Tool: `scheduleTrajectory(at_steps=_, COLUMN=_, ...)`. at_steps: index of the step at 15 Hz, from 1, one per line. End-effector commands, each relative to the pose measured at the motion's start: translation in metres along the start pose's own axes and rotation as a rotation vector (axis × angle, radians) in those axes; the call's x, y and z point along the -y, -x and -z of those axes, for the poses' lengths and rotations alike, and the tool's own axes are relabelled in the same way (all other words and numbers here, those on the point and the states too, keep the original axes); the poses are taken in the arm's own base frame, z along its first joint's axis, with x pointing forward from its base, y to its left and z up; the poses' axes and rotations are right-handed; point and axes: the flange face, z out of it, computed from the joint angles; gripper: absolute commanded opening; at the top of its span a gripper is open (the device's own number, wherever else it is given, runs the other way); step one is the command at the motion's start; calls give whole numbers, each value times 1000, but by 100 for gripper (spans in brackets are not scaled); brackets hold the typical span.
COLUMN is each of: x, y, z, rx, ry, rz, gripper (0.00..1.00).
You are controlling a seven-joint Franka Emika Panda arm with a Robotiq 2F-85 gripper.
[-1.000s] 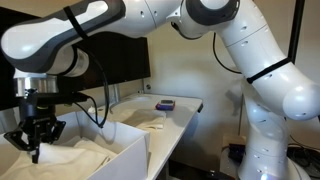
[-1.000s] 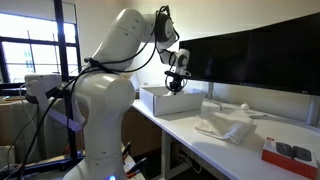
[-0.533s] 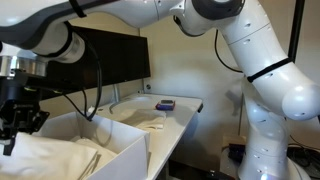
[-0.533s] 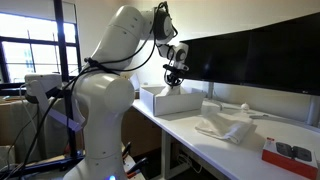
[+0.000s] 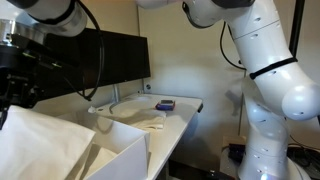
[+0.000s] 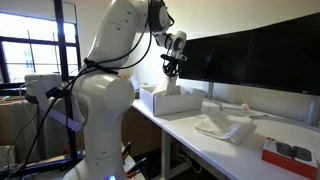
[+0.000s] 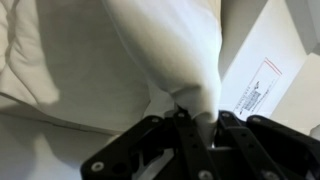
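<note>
**A:** Wrist view first. What has the claw (image 7: 197, 118) got?

**B:** It is clenched on a white cloth (image 7: 170, 50), pinched at a bunched tip between its fingers. The rest of the cloth spreads away over more white fabric (image 7: 50, 80). Whether that fabric is a separate piece, I cannot tell. A printed label (image 7: 255, 92) shows at the right.

**A:** And the surface, the room?

**B:** In an exterior view, left to right, there is a window (image 6: 20, 60) and then the white arm (image 6: 105, 100). After that comes a long white bench (image 6: 185, 130) with a black monitor (image 6: 250, 60) along its back.

**A:** Where does the cloth hang?

**B:** It hangs straight down from the claw, above the open white box (image 6: 150, 103) at the bench's left end. Its lower end is inside the box.

**A:** Counts?

**B:** There is one box. I count at least two cloths: the held one, perhaps one more lying in the box, and a crumpled heap (image 6: 225, 126) lying on the bench just right of the box. One red-edged case (image 6: 288, 152) sits at the far right, well apart from the box.
</note>
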Motion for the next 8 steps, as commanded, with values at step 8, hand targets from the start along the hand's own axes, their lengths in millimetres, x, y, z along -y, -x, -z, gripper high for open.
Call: scheduleTrajectory(at_steps=8, x=11, y=24, z=106, rx=24, ry=22, rz=39, gripper=10)
